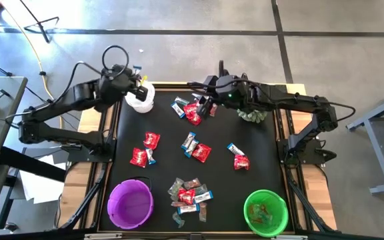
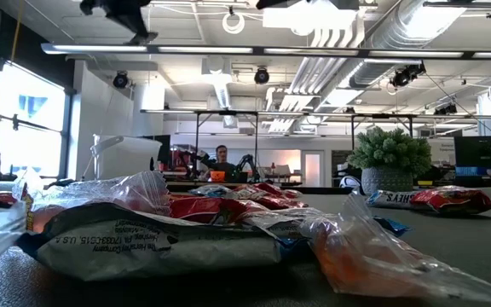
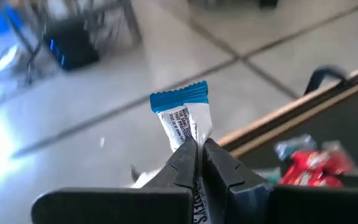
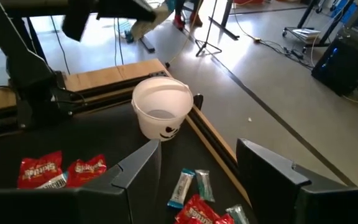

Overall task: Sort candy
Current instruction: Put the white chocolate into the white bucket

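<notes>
Now you're holding a blue-and-white mini bar (image 3: 183, 118) pinched upright in the left gripper (image 3: 199, 152), hovering right above the white bucket (image 1: 141, 99). Your right gripper (image 4: 197, 165) is gaping wide well to the right of that bucket, over a candy cluster (image 1: 189, 111).

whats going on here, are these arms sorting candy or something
Yes, two robot arms are sorting wrapped candy on a dark table. The left gripper is shut on a blue-and-white mini bar, held above the white bucket at the far left corner. The right gripper is open over a cluster of candy at the far middle. More sweets lie scattered across the table; a purple bowl and a green bowl stand at the near edge.
</notes>
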You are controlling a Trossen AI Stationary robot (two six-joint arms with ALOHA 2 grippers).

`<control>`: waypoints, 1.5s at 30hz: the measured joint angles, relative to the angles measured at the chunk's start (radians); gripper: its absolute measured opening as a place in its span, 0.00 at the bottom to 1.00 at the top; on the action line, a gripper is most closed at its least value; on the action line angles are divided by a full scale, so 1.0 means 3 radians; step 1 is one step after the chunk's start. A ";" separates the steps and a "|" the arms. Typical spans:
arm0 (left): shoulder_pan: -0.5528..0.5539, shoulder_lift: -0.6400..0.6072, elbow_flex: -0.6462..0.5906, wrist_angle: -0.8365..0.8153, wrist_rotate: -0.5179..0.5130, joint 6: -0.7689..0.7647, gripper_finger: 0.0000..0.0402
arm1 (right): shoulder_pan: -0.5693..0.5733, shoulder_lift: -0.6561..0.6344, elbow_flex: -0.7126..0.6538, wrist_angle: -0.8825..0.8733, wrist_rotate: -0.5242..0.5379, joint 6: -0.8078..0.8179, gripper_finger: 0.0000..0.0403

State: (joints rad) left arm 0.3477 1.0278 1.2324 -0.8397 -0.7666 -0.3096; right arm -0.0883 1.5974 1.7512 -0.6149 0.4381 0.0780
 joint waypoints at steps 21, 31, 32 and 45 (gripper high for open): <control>0.0946 0.0675 -0.0001 -0.0182 0.1168 0.0065 0.09 | -0.0009 0.0000 0.0001 -0.0749 0.0000 0.0462 0.51; 0.0966 0.0675 -0.0001 -0.0196 0.1227 0.0095 0.23 | -0.0009 -0.0022 0.0006 -0.1142 0.0002 0.0501 0.51; 0.0966 0.0674 -0.0001 -0.0195 0.1260 0.0066 0.24 | -0.0009 -0.0031 0.0007 -0.1167 0.0015 0.0497 0.51; 0.0766 0.0733 -0.0001 0.0067 0.2328 0.0114 0.23 | -0.0255 -0.0053 0.0010 -0.1548 0.0399 0.0534 0.51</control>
State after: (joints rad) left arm 0.5775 1.2477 1.2320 -0.8196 -0.0683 -0.2753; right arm -0.1648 1.5814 1.7542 -1.0792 0.5578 0.2383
